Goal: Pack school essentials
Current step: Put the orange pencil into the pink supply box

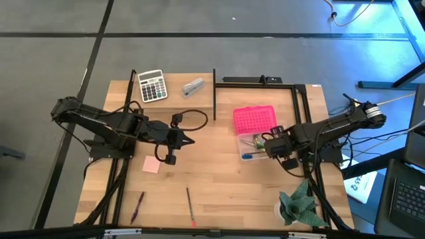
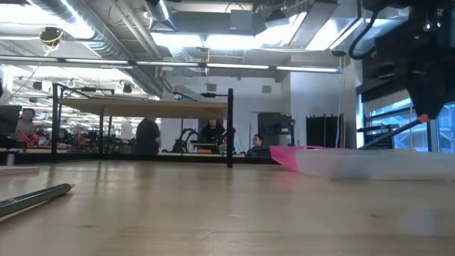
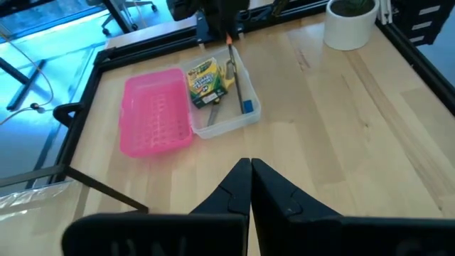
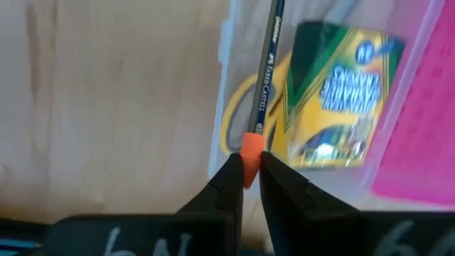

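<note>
right pincer [image 4: 247,168] | grips pencil [image 4: 266,71] (orange eraser end) | over crayon box [image 4: 334,99]

1. A robotics lab or open workshop floor.
2. Exposed ducts [image 2: 92,32] and strip lights [image 2: 213,39] run across the ceiling.
3. More benches [image 2: 142,107] stand behind, with people [image 2: 149,135] at them.
4. Grey floor [image 1: 199,53], loose cables [image 1: 352,13], and a keyboard [image 1: 406,196] surround the wooden table [image 1: 219,179].

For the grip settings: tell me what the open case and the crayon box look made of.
Case: clear, glossy plastic tray, contents visible through its wall; lid opaque pink plastic with a moulded grid. Crayon box: probably printed cardboard, slightly glossy, with folded edges.
</note>
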`<state>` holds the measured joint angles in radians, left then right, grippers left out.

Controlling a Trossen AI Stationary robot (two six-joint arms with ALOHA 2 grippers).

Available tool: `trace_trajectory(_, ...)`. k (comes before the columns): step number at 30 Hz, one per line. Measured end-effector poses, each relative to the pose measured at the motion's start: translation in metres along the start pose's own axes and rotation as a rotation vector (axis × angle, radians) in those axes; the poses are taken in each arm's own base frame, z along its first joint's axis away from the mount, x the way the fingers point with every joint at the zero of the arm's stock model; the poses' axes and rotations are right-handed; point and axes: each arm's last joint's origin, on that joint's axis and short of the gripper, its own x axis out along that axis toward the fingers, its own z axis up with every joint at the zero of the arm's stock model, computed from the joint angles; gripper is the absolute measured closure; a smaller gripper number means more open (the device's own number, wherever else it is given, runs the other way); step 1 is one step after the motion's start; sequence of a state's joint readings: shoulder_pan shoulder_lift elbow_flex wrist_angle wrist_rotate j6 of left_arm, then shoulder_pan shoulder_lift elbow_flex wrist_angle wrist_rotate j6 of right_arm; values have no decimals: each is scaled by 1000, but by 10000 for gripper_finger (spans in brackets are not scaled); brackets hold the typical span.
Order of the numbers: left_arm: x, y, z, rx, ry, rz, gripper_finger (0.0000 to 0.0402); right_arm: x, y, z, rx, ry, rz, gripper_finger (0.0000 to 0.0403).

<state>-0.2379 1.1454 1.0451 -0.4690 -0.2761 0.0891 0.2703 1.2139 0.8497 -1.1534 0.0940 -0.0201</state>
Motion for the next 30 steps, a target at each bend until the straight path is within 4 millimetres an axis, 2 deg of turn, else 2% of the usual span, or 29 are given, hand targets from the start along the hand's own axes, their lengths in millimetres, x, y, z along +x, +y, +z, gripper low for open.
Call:
trace_trajectory(3,0,0,0,0,1,2,401,2,0,4,-55,-36,-9,360)
trace_trajectory(9,0,0,0,-1,1,2,401,14,0,0,-57,-19,-27,360)
trace_trajectory(20,0,0,0,-1,1,1,401,14,0,0,-56,-20,-27,359)
trace_trajectory(30,0,0,0,0,1,1,401,14,0,0,-59,-20,-27,328)
